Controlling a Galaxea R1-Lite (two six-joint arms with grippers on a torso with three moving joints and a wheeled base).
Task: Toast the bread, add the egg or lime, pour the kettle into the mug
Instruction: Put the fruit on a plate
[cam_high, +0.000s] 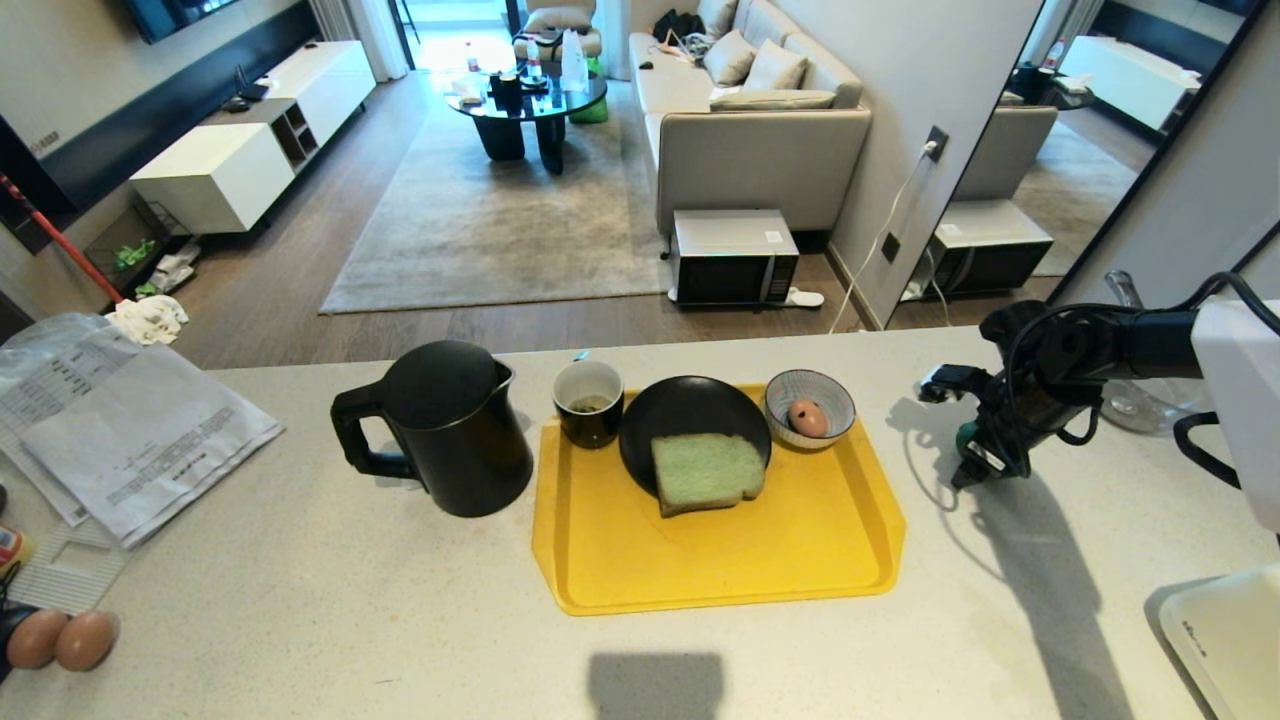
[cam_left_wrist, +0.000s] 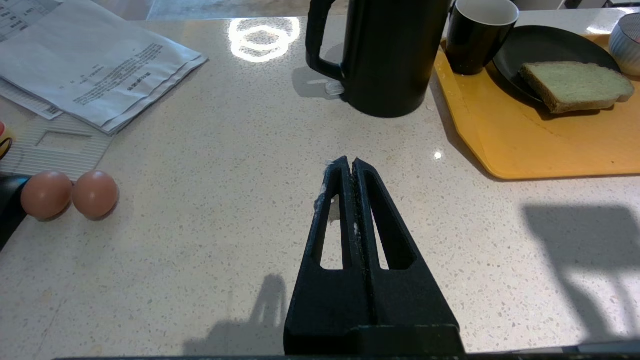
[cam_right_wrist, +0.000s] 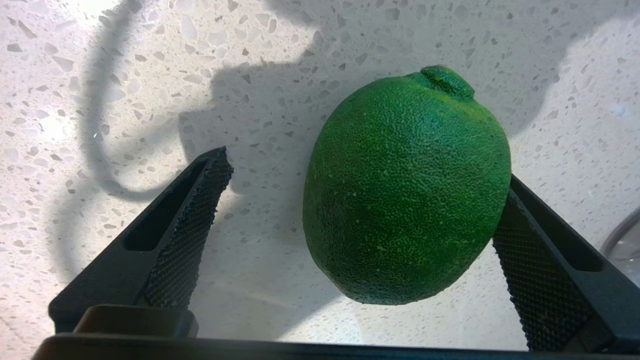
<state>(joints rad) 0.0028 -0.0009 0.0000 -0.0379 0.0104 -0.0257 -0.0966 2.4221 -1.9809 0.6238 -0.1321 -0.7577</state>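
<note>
the lime fills the right wrist view: glossy, deep green, pebbled skin, oval with a small nub at one end. it lies on the speckled pale table, right of the yellow tray, mostly hidden behind the arm in the head view. the right hand is down around it, fingers spread wide. one finger sits right against the lime's side, touching or nearly so; the other finger stands clear of it with bare table showing between. so the lime is between the fingers, off-centre, not clamped.

on the tray, the bread is a pale green slice with a brown crust, lying half on the black plate and hanging over the plate's near edge. the mug, black outside and white inside, stands at the tray's far left corner, just beside the plate. the patterned bowl at the tray's far right corner holds a brown egg. the tall black kettle stands on the table just left of the tray, handle pointing away from it.

the left hand hovers over bare table, nearer than the kettle, fingers pressed together and holding nothing. two brown eggs lie well left of the tray, touching each other.
</note>
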